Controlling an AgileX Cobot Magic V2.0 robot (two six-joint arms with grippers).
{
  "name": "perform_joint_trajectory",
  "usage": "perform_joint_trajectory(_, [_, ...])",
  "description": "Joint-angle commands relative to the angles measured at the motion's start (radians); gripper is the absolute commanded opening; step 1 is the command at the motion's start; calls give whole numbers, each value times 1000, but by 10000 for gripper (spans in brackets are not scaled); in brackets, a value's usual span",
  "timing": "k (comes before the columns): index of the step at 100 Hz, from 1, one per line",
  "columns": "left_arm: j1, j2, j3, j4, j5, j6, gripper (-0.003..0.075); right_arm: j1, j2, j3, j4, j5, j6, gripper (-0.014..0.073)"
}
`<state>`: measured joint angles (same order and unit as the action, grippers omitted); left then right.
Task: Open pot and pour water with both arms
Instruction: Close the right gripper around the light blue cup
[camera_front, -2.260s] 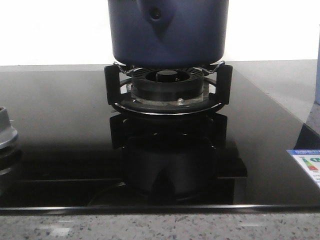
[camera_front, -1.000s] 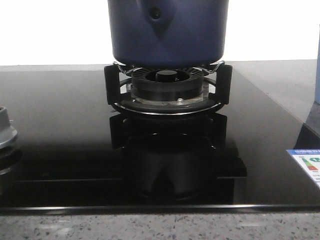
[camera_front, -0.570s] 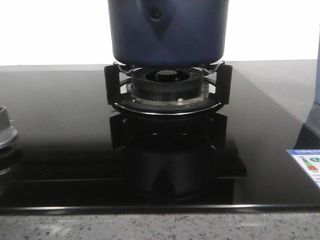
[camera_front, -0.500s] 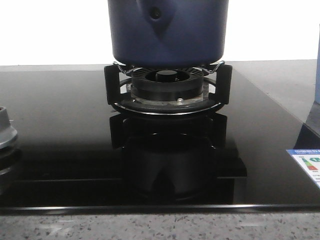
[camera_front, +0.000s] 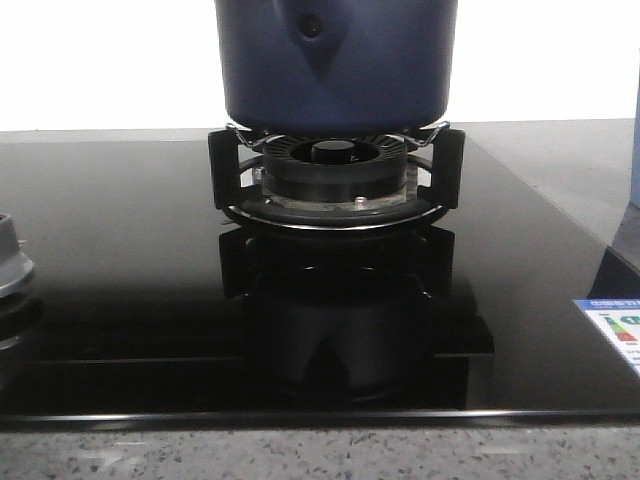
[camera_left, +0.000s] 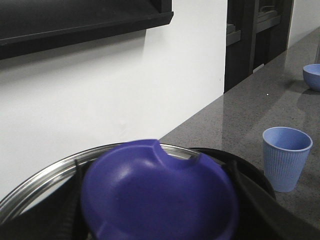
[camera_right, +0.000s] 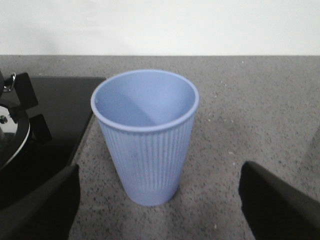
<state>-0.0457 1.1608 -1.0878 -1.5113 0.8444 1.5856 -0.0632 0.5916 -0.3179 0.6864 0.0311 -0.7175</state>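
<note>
Pot (camera_front: 337, 65) sits on burner (camera_front: 335, 170), lid status unclear; cup (camera_right: 145, 135) right of it unpoured, right claw (camera_right: 159, 210) apart around cup w/o contact, left claw's state can't tell.

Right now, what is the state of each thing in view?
Dark navy-blue round pot: upright on black grate.
Black gas burner: no flame visible.
Light blue ribbed cup: upright, empty.
Right hand: open, flanking the cup, not touching.
Left hand: around blurred blue knob; grip unclear.
</note>
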Motion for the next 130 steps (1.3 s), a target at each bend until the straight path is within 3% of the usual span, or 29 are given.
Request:
perform_joint_trajectory(1, [-11,-25,-31,-99,5,-9,254,31,28,-28,12,-114,-2,586])
perform_joint_trajectory(22, [-27,-25,-31,-99,5,-9,254,59,115,-28,20,-96,-2,587])
perform_joint_trajectory(53, [-27,-25,-31,-99,6,-9,254,59,143,-28,20,-237,-2,587])
perform_joint_trajectory(94, [-27,-25,-31,-99,4,-9,254,61,146,-28,16,-192,-2,585])
perform_joint_trajectory(111, [-27,-25,-31,-99,4,-9,254,127,171,-28,-1,-235,-2,585])
perform_joint_trajectory(130, [-27,-25,-31,-99,4,-9,254,229,260,-28,-4,-390,-2,585])
